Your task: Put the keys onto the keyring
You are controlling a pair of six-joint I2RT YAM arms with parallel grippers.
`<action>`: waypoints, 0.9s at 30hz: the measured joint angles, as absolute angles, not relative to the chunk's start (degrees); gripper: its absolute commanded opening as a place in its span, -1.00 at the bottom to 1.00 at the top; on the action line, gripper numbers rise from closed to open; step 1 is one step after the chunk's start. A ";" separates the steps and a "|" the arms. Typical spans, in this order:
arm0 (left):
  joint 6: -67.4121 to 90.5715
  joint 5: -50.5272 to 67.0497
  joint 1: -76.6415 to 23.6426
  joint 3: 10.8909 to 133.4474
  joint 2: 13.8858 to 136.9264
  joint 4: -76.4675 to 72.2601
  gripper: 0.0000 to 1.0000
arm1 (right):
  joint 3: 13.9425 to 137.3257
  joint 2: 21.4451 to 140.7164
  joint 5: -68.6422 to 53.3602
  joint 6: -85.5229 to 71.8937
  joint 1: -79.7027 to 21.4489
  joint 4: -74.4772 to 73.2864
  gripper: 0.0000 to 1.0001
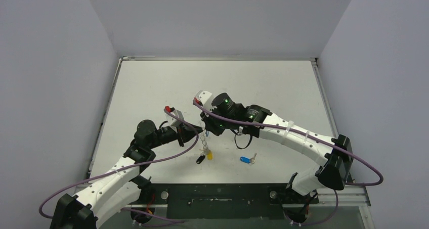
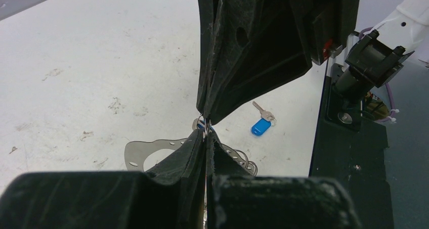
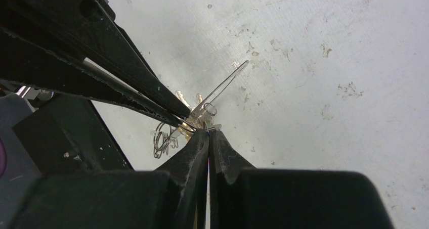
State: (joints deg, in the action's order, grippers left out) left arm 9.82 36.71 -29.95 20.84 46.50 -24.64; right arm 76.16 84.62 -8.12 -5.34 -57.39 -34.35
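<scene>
My left gripper (image 1: 198, 133) and right gripper (image 1: 208, 127) meet tip to tip above the table's middle. The left gripper (image 2: 206, 134) is shut on the thin silvery keyring (image 3: 225, 84), which shows edge-on in the right wrist view. The right gripper (image 3: 208, 133) is shut on a small flat thing with a blue edge, apparently a blue key (image 2: 203, 126), right at the ring. A black key (image 1: 201, 159) and a yellow key (image 1: 209, 155) hang below the grippers. The key with the blue tag (image 1: 245, 159) lies on the table to the right and also shows in the left wrist view (image 2: 261, 126).
The white table (image 1: 152, 87) is walled at the back and both sides. A black base plate (image 1: 222, 193) runs along the near edge between the arm bases. Purple cables (image 1: 364, 168) loop from both arms. Small loose rings (image 3: 162, 138) hang by the keys.
</scene>
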 measured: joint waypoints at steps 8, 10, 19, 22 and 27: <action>9.78 36.73 -29.95 20.84 46.48 -24.64 -1.00 | 76.05 83.22 -10.57 -3.64 -57.08 -34.33 -1.00; 9.78 36.73 -29.95 20.84 46.48 -24.64 -1.00 | 76.05 83.02 -11.18 -3.42 -57.08 -34.33 -1.00; 9.63 36.73 -29.95 20.84 46.48 -24.64 -1.00 | 75.83 81.58 -10.31 -3.22 -57.08 -34.46 -1.00; 9.61 36.73 -29.95 20.82 46.48 -24.64 -1.00 | 75.83 80.27 -9.67 -3.22 -57.08 -34.46 -1.00; 9.58 36.73 -29.95 20.82 46.48 -24.64 -1.00 | 75.83 79.33 -10.07 -2.90 -57.10 -34.37 -1.00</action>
